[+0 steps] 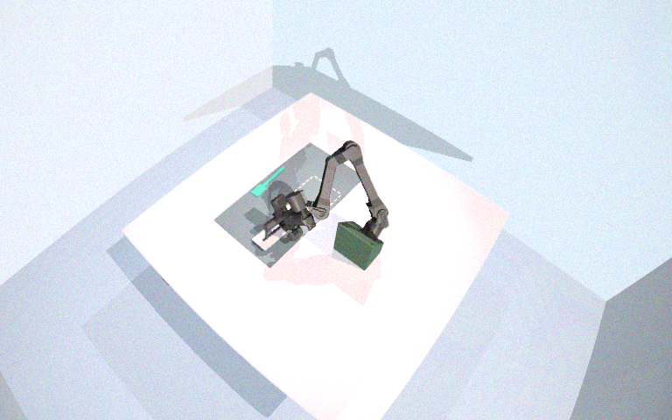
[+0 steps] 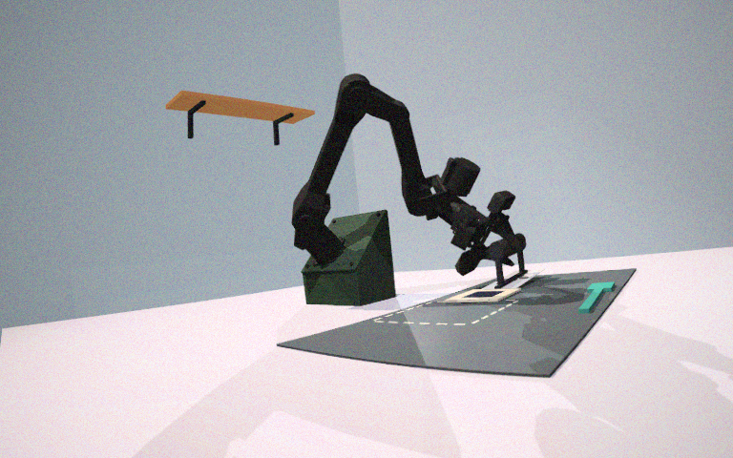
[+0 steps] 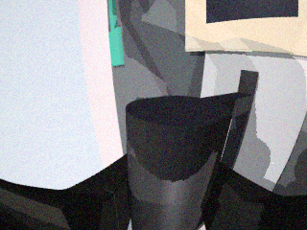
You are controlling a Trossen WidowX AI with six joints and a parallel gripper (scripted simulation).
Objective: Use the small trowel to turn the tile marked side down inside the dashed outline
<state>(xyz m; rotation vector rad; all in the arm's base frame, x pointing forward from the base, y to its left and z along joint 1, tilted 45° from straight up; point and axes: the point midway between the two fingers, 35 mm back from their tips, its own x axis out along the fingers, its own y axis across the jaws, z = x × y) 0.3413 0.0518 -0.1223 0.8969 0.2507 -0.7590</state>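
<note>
The tile (image 2: 483, 295) (image 3: 245, 37) is cream with a dark square facing up. It lies flat on the mat (image 1: 235, 218) (image 2: 378, 350), at the far edge of the dashed outline (image 2: 376, 322); the arm mostly hides it in the top view. My gripper (image 1: 286, 218) (image 2: 488, 232) is shut on the black handle of the trowel (image 3: 173, 149). The trowel's pale blade (image 1: 268, 241) (image 3: 283, 96) is low over the mat, its front edge right by the tile's near edge in the wrist view. I cannot tell whether the edge is under the tile.
A teal T-shaped tool (image 1: 267, 183) (image 2: 596, 296) (image 3: 116, 48) lies near the mat's long edge, away from the arm's base. The green base block (image 1: 357, 245) (image 2: 345, 281) stands beside the mat. An orange shelf (image 2: 240, 107) is on the wall behind.
</note>
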